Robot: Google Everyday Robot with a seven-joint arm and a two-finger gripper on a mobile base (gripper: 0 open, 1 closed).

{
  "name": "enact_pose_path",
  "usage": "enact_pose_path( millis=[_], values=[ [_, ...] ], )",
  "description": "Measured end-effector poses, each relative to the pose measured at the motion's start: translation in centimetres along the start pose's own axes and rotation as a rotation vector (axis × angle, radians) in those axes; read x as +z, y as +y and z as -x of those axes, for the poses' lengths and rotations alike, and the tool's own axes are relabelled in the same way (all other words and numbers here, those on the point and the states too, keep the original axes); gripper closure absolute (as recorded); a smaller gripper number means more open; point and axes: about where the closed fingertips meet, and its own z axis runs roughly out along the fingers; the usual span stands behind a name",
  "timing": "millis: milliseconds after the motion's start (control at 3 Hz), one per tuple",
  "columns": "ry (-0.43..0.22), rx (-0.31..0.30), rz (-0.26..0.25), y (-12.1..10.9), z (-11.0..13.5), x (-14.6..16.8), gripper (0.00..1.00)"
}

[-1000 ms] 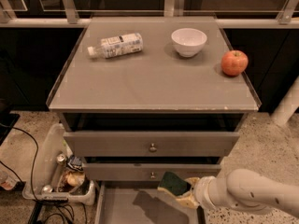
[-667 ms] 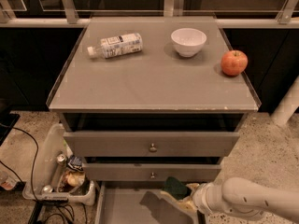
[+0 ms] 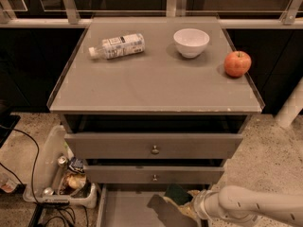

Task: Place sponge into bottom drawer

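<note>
Because the bottom drawer (image 3: 124,211) stands pulled out at lower centre, the gripper (image 3: 188,203) hangs low over it, apparently clamped on the sponge (image 3: 177,193) for release inside.

The grey tabletop (image 3: 156,89) has three things on it. A bottle (image 3: 118,46) lies on its side near the back left (its cap points left). A white bowl (image 3: 191,42) stands upright near the back, a bit right of the middle. A red apple (image 3: 237,63) sits close to the right edge, near the bowl but not touching it. The tool (image 3: 185,205) is well below, over the bottom drawer (image 3: 125,212), by the sponge (image 3: 176,192).
</note>
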Motion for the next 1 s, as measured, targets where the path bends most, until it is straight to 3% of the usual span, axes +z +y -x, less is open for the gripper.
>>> enact_pose_path(
  millis=[333,667,1000],
  values=[
    [-0.064,-0.016,-0.002,0.0,-0.5,1.3,1.0],
    [-0.187,-0.039,0.0,-0.6,-1.3,3.0,1.0],
    [-0.274,-0.059,0.037,-1.6,-3.5,6.1,1.0]
  ],
)
